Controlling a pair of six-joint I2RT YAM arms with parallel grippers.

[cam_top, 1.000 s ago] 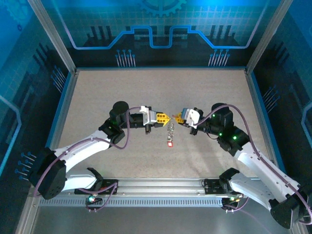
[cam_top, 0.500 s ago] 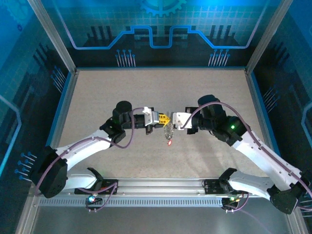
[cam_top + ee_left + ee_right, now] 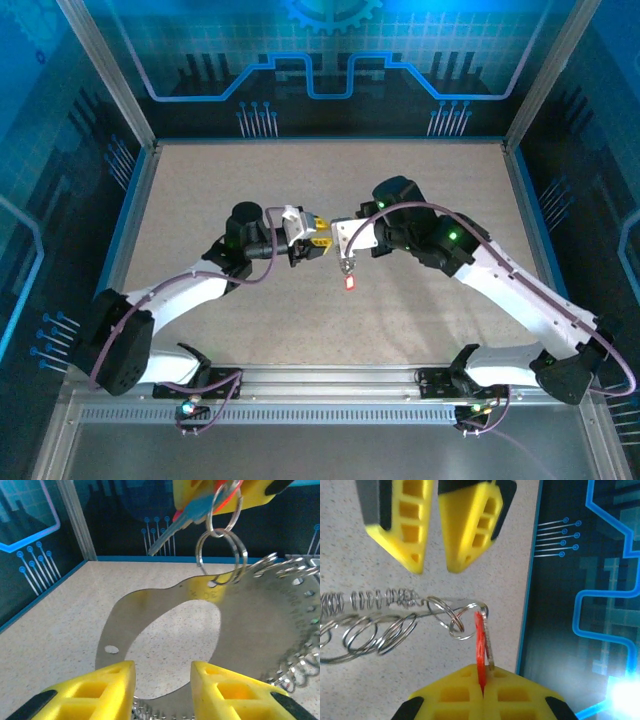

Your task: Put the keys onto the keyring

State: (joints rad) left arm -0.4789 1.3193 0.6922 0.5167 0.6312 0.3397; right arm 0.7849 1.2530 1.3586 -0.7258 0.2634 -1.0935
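Right gripper (image 3: 483, 677) jaws pinch 1 red key (image 3: 481, 640) by its head, above the tabletop (image 3: 250, 180). Split rings (image 3: 452, 617) link it to the keyring (image 3: 150, 605), which hangs below. Left gripper (image 3: 162, 672) jaws are spread with nothing between them, near the keyring's lower edge. Likely best: right holds firm, left takes the rim squarely without tugging, so the rings don't twist.

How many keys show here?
2: one red-headed key clamped in the right gripper, a blue key beside it in the left wrist view. Others may be hidden.
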